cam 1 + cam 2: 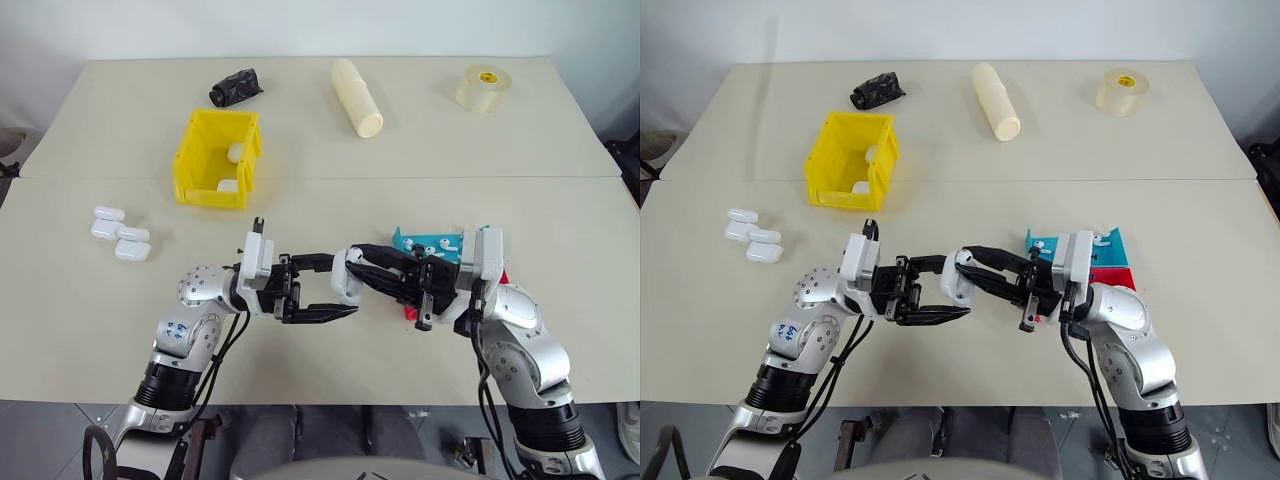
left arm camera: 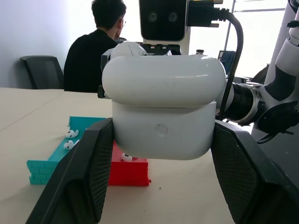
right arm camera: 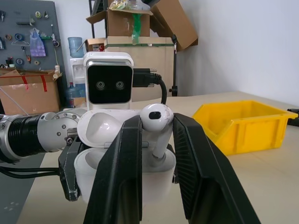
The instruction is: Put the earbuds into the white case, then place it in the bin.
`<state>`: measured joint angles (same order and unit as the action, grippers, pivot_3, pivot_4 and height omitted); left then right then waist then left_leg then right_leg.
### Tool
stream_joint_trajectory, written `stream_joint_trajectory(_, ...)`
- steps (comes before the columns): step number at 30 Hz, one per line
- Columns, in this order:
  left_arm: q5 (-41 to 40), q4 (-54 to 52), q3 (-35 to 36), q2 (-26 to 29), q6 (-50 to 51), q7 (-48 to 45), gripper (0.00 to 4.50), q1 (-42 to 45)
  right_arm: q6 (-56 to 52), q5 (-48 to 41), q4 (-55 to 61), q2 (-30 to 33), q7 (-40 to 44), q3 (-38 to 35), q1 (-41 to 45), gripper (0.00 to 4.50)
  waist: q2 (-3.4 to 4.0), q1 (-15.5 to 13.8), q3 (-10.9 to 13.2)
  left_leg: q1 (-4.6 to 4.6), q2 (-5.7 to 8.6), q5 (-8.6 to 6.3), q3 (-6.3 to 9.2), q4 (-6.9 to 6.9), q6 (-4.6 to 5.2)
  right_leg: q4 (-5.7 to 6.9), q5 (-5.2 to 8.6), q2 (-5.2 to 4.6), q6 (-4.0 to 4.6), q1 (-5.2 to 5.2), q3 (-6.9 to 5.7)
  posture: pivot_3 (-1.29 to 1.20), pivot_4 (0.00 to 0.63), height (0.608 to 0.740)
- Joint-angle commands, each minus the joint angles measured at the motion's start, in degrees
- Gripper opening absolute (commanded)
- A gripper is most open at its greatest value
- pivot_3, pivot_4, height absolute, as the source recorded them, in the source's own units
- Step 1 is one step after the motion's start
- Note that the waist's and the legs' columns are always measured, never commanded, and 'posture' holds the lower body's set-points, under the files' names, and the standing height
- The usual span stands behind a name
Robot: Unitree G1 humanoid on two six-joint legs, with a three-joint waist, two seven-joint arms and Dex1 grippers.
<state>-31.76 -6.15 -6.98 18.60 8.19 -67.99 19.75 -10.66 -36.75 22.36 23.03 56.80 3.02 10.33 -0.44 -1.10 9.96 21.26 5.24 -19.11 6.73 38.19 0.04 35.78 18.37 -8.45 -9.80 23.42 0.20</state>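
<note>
My left gripper (image 1: 338,288) is shut on the white case (image 1: 347,280), held above the table's near middle with its lid open. The left wrist view shows the case (image 2: 163,116) between the black fingers (image 2: 88,177). My right gripper (image 1: 362,268) reaches in from the right and is shut on an earbud (image 3: 156,122), whose stem stands in the open case (image 3: 93,172). The yellow bin (image 1: 200,165) stands at the back left with two white cases inside. More earbuds (image 2: 71,135) lie in a teal tray.
Two loose white cases (image 1: 120,235) lie at the left. A teal tray (image 1: 425,240) and a red tray (image 2: 131,170) sit under my right arm. A cream roll (image 1: 358,97), a tape roll (image 1: 484,88) and a black object (image 1: 236,87) lie at the back. A person (image 2: 98,46) sits beyond the table.
</note>
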Motion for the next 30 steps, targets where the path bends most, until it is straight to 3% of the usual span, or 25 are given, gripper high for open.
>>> stream_joint_trajectory(1, -1.9, -3.0, 0.6, -1.8, -1.2, 0.6, 2.77, 2.3, -3.5, -1.0, -0.1, 1.4, 1.5, 2.2, -0.7, 0.62, 0.0, 0.0, 0.0, 0.0, 0.0, 0.0, 0.0, 0.0, 0.0, -0.01, 0.0, 0.0, 0.0, 0.0, 0.0, 0.0, 0.15, 0.74)
stream_joint_trajectory(3, -1.8, -3.1, 0.6, -1.9, -1.3, 0.6, 2.77, 2.4, -3.8, -1.7, 0.0, 1.6, 1.6, 2.0, -0.6, 0.62, 0.0, 0.0, 0.0, 0.0, 0.0, 0.0, 0.0, 0.0, 0.0, 0.0, 0.0, 0.0, 0.0, 0.0, 0.0, 0.0, 0.15, 0.74)
stream_joint_trajectory(15, -1.4, -3.2, 0.7, -2.6, -1.5, 0.8, 2.77, 2.1, -5.9, -3.9, 0.5, 3.2, 2.4, 0.5, 1.3, 4.48, -0.01, -0.1, 0.0, 0.01, 0.0, 0.0, 0.0, 0.01, 0.0, -0.03, 0.0, 0.0, 0.0, -0.01, 0.0, 0.0, 0.15, 0.74)
stream_joint_trajectory(22, -0.3, -3.1, 1.3, -0.5, -2.2, 0.4, 2.77, -0.3, -6.3, -6.2, 1.6, 9.1, 3.3, -7.0, -0.4, 4.48, -0.01, -0.2, 0.0, 0.01, 0.02, 0.0, -0.01, -0.01, 0.0, -0.04, 0.0, -0.02, 0.0, -0.01, 0.0, 0.0, 0.15, 0.74)
stream_joint_trajectory(30, 2.4, -2.1, 2.7, 2.7, -6.7, 0.8, 2.77, -5.2, -0.6, -1.8, -6.4, 21.8, 11.4, -20.1, -6.5, 4.48, -0.02, -0.3, 0.0, 0.01, 0.02, -0.01, -0.05, -0.01, 0.02, -0.1, 0.0, -0.02, 0.0, -0.05, 0.0, 0.0, 0.15, 0.74)
